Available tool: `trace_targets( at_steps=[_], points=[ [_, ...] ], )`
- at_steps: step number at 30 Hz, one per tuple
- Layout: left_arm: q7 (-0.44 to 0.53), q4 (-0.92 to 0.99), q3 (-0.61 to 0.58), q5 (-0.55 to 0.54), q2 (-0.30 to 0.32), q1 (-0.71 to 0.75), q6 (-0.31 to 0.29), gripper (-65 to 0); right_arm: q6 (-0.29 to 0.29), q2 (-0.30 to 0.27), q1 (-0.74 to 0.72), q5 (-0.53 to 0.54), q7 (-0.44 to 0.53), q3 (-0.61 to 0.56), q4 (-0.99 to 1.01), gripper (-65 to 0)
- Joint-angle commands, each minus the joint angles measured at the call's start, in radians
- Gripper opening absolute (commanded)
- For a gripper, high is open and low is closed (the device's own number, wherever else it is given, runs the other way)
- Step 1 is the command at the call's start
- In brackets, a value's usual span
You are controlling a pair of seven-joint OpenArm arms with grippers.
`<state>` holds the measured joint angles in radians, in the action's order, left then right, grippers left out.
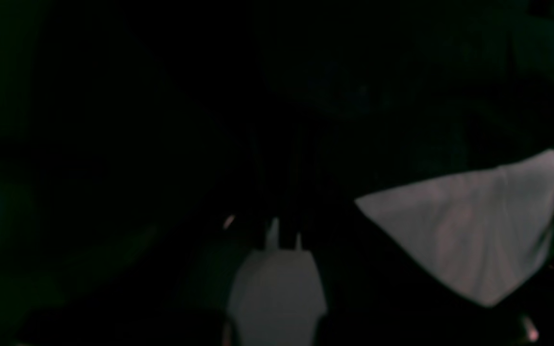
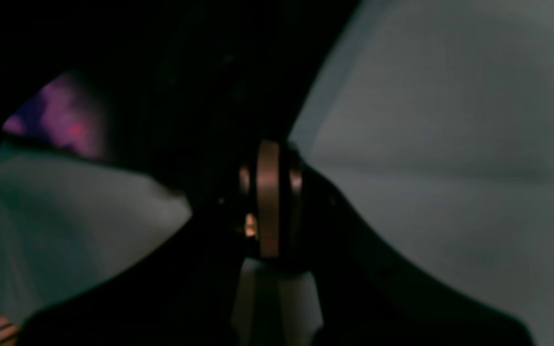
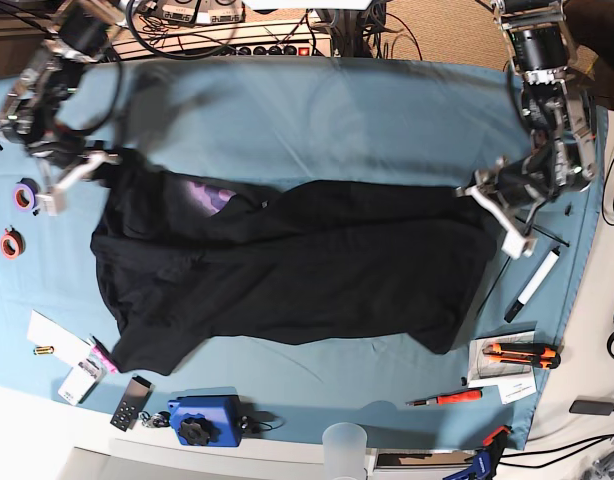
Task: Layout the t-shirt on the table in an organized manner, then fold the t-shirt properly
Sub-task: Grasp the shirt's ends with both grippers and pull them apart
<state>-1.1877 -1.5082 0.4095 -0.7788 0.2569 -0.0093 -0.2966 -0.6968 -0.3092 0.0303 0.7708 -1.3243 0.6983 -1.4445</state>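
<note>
Both pincers are clamped on the t-shirt (image 3: 287, 265) — the right pincer (image 3: 99, 160) at one far corner, the left pincer (image 3: 487, 190) at the other — which lies spread across the desk (image 3: 337, 110).

This looks like a robotics lab or workshop: a bench (image 3: 317, 110) draped in light teal cloth has hand tools strewn along its edges, among them an orange-handled screwdriver (image 3: 445, 398), an orange utility knife (image 3: 520, 352), a black-and-white marker (image 3: 530, 285) and rolls of tape (image 3: 18, 220). Behind the far edge sit a power strip (image 3: 272, 48) and tangled black cables (image 3: 172, 30), while a blue clamp-like device (image 3: 202, 420) and a translucent cup (image 3: 346, 445) stand at the near edge
</note>
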Motion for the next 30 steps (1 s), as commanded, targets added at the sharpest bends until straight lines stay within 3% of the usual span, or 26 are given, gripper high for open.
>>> trace_targets(
  at_steps=[1, 7, 12, 24, 30],
  points=[
    [-0.023, -0.016, 0.025, -0.008, 0.012, -0.007, -0.008, -65.0, -0.001, -0.042, -0.014, 0.027, 0.017, 0.009, -0.014, -65.0],
    [-0.04, -0.016, 0.12, -0.053, 0.013, -0.004, -0.023, -65.0, 0.026, -0.151, -0.014, 0.043, -0.009, 0.01, -0.014, -65.0],
    [-0.055, -0.017, 0.128, -0.072, 0.035, 0.013, -0.041, -65.0, 0.05, -0.222, -0.013, 0.129, -0.072, 0.012, -0.014, -65.0],
    [-0.07, -0.119, 0.128, -0.143, 0.045, 0.175, -0.064, -65.0, 0.027, -0.214, 0.056, 0.278, -0.072, 0.222, -0.014, -65.0],
    [-0.072, -0.175, 0.129, -0.142, 0.045, 0.239, -0.064, -65.0, 0.015, -0.203, 0.182, 0.348, -0.072, 0.233, -0.014, -65.0]
  ],
)
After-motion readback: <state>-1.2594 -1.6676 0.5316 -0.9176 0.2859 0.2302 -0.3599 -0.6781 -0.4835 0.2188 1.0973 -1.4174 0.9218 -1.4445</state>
